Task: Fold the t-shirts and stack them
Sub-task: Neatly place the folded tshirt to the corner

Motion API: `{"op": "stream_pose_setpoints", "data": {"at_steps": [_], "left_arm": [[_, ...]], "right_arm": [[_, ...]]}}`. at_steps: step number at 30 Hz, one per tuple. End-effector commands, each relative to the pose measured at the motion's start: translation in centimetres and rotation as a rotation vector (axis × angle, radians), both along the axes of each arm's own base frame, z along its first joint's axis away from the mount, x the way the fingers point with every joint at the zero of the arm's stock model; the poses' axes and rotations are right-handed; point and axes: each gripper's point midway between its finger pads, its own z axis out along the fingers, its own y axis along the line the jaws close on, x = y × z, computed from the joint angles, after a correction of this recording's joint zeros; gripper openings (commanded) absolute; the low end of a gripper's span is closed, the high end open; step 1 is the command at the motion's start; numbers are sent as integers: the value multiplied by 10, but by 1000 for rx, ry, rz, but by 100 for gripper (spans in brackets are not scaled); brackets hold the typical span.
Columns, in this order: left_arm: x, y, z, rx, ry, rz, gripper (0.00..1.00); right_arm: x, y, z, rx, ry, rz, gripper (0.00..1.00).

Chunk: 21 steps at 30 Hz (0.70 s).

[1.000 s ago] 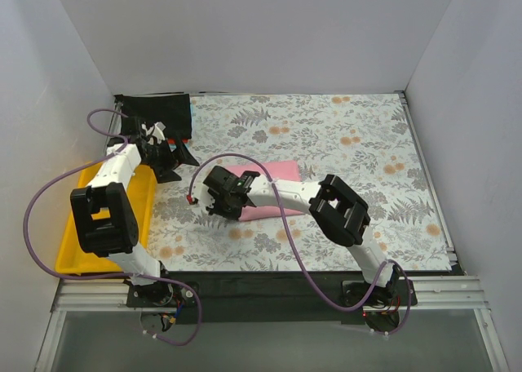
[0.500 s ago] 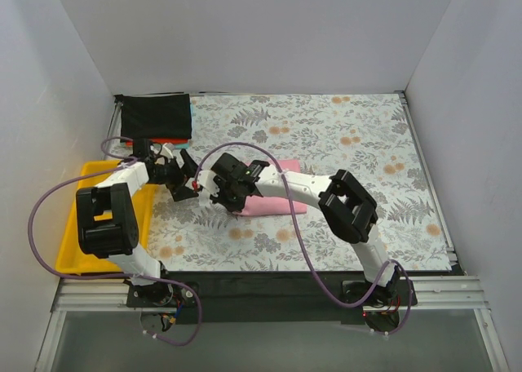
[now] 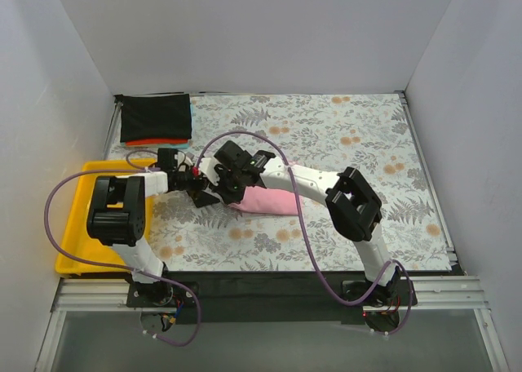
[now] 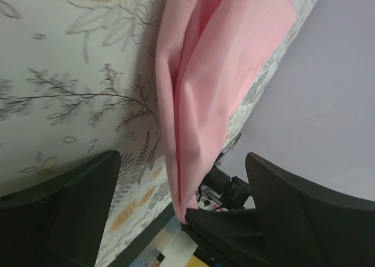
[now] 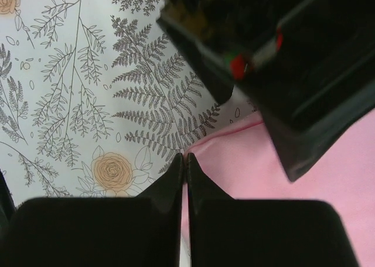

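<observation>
Light pink folded cloth t-shirt (image 3: 273, 201) left of the counter (image 3: 367, 143) middle. Clenched right hand (image 5: 186, 160) apparently pinching its edge; released left hand (image 4: 181, 161) astride it. Could slip from so thin a pinch, spilling the fold; could bump hands, so crowded.

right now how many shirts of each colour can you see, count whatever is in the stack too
pink t-shirt: 1
black t-shirt: 1
orange-red t-shirt: 1, only its edge shows under the black one
teal cloth: 1, only a thin edge beside the black one
total: 4
</observation>
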Motion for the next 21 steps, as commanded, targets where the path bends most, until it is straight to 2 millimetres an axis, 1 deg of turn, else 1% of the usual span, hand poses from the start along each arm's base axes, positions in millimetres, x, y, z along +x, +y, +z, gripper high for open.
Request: {"op": "stream_pose_setpoints", "data": {"at_steps": [1, 2, 3, 4, 7, 9, 11, 12, 14, 15, 16, 17, 18, 19, 20, 21], "left_arm": [[4, -26, 5, -42, -41, 12, 88], [7, -30, 5, -44, -60, 16, 88], [6, -34, 2, -41, -54, 17, 88], [6, -35, -3, -38, -40, 25, 88], [11, -37, -11, -39, -26, 43, 88], [20, -37, -10, -26, -55, 36, 78], [29, -36, -12, -15, -76, 30, 64], [38, -38, -7, -11, -114, 14, 41], [44, -38, -15, 13, -79, 1, 24], [59, -38, -7, 35, -130, -22, 10], [57, -35, -19, 69, -77, -26, 3], [62, -33, -19, 95, -89, -38, 0], [79, -32, -11, 127, -155, -68, 0], [76, -30, -14, 153, -132, -94, 0], [85, -25, -13, 201, -154, -97, 0], [90, -23, -11, 229, -167, -113, 0]], "right_arm": [[-1, 15, 34, 89, 5, 15, 1], [0, 15, 34, 92, 8, 13, 1], [1, 16, 36, 97, 5, 13, 1], [2, 16, 37, 100, 8, 10, 1], [6, 16, 41, 109, 1, 4, 1], [10, 16, 44, 114, -2, -1, 1], [13, 16, 45, 119, -3, -11, 1], [15, 15, 45, 120, 0, -19, 1], [18, 13, 44, 117, 2, -31, 1], [20, 12, 46, 121, 0, -36, 1], [21, 12, 45, 120, 0, -40, 1], [24, 12, 46, 122, -7, -45, 1], [26, 11, 48, 122, -12, -53, 7], [29, 10, 49, 120, -18, -62, 16], [32, 6, 49, 119, -12, -71, 27], [41, -2, 56, 134, -4, -99, 49]]}}
